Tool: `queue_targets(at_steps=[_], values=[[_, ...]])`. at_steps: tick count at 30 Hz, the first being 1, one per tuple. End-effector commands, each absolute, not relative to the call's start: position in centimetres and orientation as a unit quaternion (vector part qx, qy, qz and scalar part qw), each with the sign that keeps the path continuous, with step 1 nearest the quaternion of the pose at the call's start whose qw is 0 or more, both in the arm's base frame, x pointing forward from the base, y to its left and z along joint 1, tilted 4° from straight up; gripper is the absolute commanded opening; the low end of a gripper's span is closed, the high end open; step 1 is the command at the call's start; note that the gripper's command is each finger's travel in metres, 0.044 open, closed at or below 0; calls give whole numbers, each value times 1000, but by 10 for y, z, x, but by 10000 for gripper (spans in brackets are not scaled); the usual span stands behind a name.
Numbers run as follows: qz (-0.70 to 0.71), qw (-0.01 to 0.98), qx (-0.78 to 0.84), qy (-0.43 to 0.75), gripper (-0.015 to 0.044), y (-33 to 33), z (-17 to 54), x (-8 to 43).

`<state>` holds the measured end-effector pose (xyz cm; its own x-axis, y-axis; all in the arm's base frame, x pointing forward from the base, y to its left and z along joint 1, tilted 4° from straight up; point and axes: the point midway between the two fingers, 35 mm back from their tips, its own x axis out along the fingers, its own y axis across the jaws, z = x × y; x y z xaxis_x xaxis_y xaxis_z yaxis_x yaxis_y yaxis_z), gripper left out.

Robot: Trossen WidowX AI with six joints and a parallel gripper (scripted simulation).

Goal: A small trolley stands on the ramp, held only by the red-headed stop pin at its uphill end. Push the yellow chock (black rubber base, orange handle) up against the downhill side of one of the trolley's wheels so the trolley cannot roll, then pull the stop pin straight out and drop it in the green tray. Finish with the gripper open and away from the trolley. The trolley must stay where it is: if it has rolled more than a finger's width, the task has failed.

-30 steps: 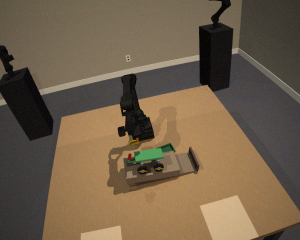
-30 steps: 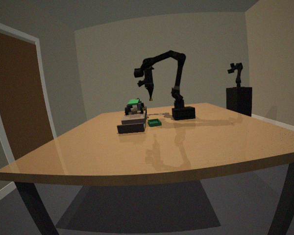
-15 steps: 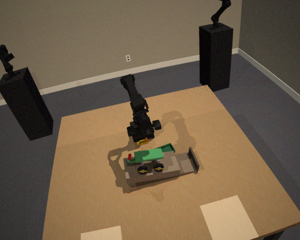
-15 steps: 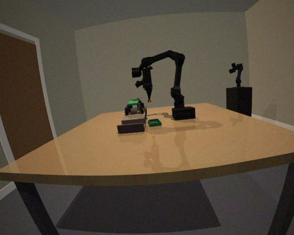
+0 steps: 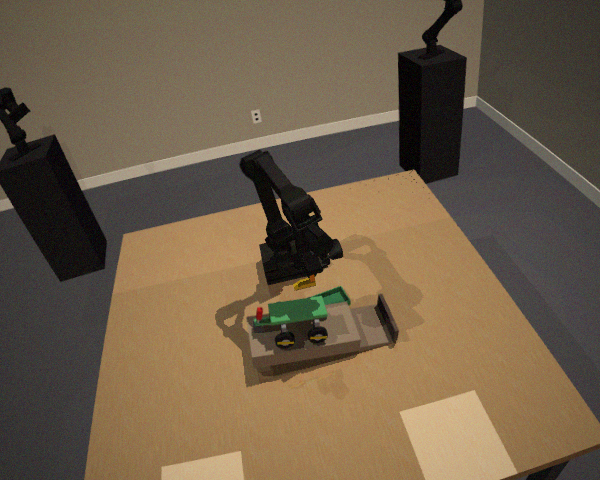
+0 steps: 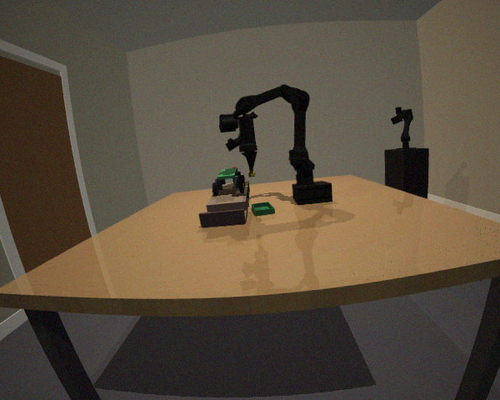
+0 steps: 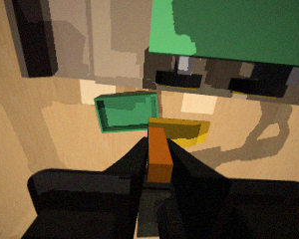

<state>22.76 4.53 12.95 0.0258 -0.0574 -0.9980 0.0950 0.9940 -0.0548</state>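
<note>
My gripper (image 6: 252, 171) (image 7: 155, 142) is shut on the orange handle of the yellow chock (image 5: 304, 283) (image 6: 252, 174) (image 7: 189, 131). It holds the chock in the air, beside the ramp on the arm's side. The green trolley (image 5: 297, 310) (image 6: 227, 173) (image 7: 239, 30) stands on the ramp (image 5: 344, 325) (image 6: 227, 202) (image 7: 117, 45), with two wheels showing on its far side from the arm. The red-headed stop pin (image 5: 259, 313) stands upright at the trolley's uphill end; only a sliver of red shows in the exterior view. The green tray (image 5: 336, 296) (image 6: 263, 209) (image 7: 129, 113) lies between ramp and arm base.
A dark end board (image 5: 387, 318) (image 6: 222, 217) (image 7: 34, 40) stands across the ramp's low end. The arm's base (image 5: 290, 266) (image 6: 312, 192) sits on the table behind the tray. Two pale rectangles lie near the table's front edge in the top view.
</note>
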Motion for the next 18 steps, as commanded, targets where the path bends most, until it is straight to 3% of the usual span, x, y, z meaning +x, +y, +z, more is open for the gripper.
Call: queue_targets(at_steps=[1,18], values=[[-55,718,14,694,0,58,128,233],[-58,718,11,694,0,125,120,254]])
